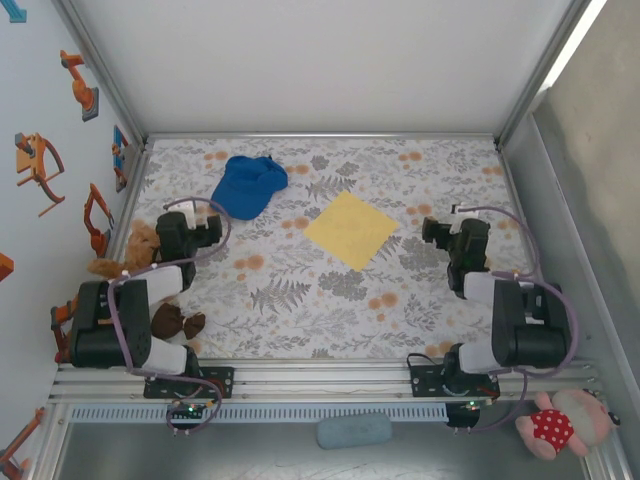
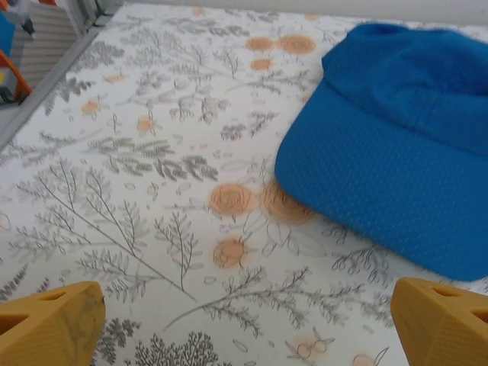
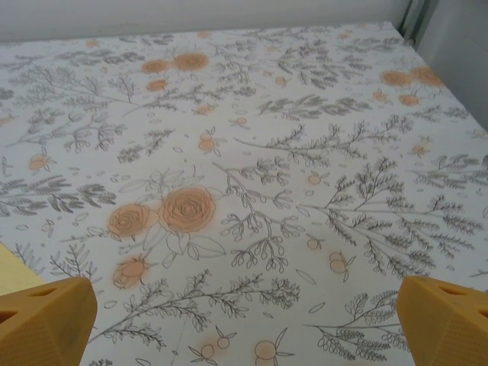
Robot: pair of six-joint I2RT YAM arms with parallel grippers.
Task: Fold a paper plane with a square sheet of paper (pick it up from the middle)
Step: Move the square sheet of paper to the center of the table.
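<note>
Lying flat at centre frame on the floral bench (image 1: 300, 310): square sheet of paper (image 1: 351, 230), unfolded, set like a diamond. Upper left of it, blue cap (image 1: 248, 185). Flanking, left end effector (image 2: 244, 332) and right end effector (image 3: 244, 332), both spread wide, empty.

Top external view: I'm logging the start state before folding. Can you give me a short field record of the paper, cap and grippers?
paper: square sheet of paper, yellow, lying flat mid-table, corners pointing like a diamond
cap: blue cap, far-left of the paper, not touching it
left gripper: open, empty, close to the cap
right gripper: open, empty, right of the paper
folding: not yet begun
</note>
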